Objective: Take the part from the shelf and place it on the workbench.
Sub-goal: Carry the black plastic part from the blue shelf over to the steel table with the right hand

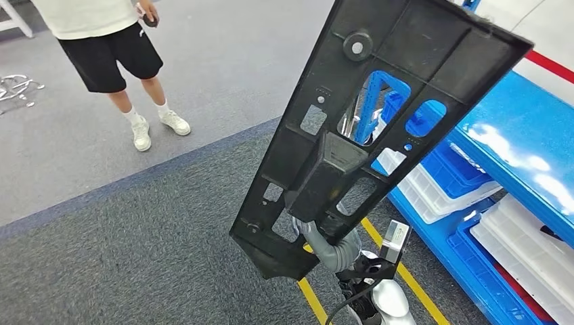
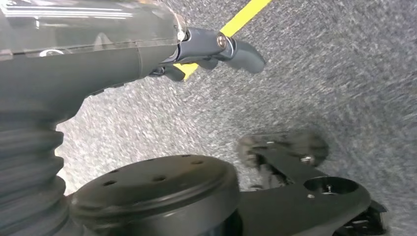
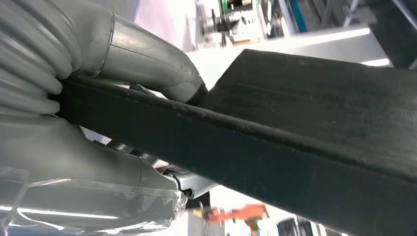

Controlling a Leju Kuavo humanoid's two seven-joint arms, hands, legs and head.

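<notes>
Your right hand [image 1: 325, 237] has the long black part [image 1: 379, 115] gripped near its low end, off the blue shelf [image 1: 521, 145], left hand [image 2: 216, 49] empty, so carry it slowly to avoid swinging.

Long black plastic panel part with cut-out openings [image 1: 352, 135] stands raised and tilted in front of the head camera, its lower end held by the right hand [image 1: 325, 237] from behind. Blue metal shelf rack [image 1: 514, 149] lies to the right, behind the part; white translucent plastic trays [image 1: 528, 250] sit in its lower levels. Yellow floor stripe [image 1: 413, 281] runs beside the rack, under the arm. Person in black shorts [image 1: 112, 54] stands far left, well apart. Left hand [image 2: 216, 49] hangs above grey carpet floor [image 2: 314, 88].
</notes>
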